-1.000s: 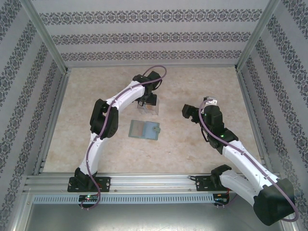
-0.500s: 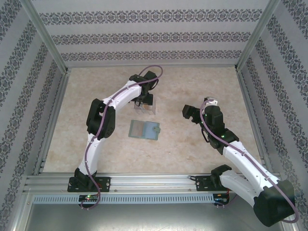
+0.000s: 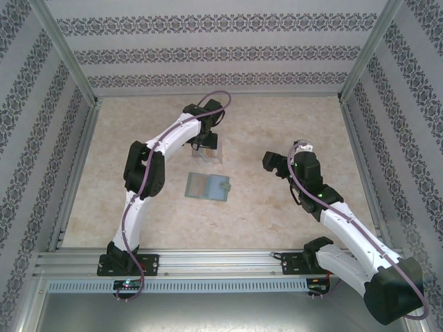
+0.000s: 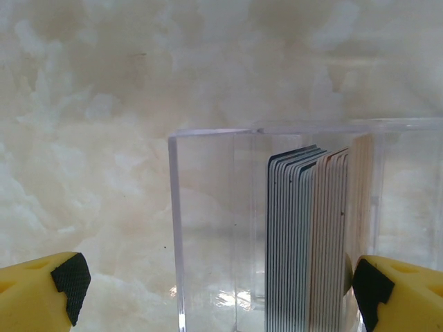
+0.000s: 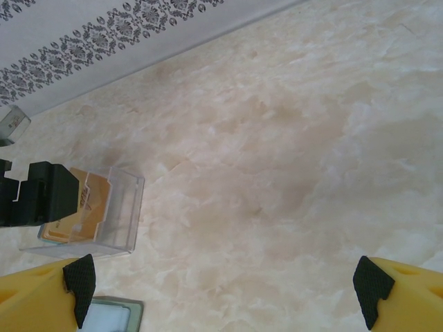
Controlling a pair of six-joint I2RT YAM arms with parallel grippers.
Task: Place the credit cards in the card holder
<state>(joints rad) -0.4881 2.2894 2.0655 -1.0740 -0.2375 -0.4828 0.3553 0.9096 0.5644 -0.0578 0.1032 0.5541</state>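
credit cards (image 4: 311, 242) in clear box (image 4: 277, 129) between left jaws

Bright, even, diffuse light, seemingly from overhead. Only faint, soft-edged shadows on the marbled table (image 3: 291, 117). Overhead view slightly soft and washed out. In the left wrist view, small white glints low on the clear plastic box (image 4: 208, 228), marbling behind it out of focus.
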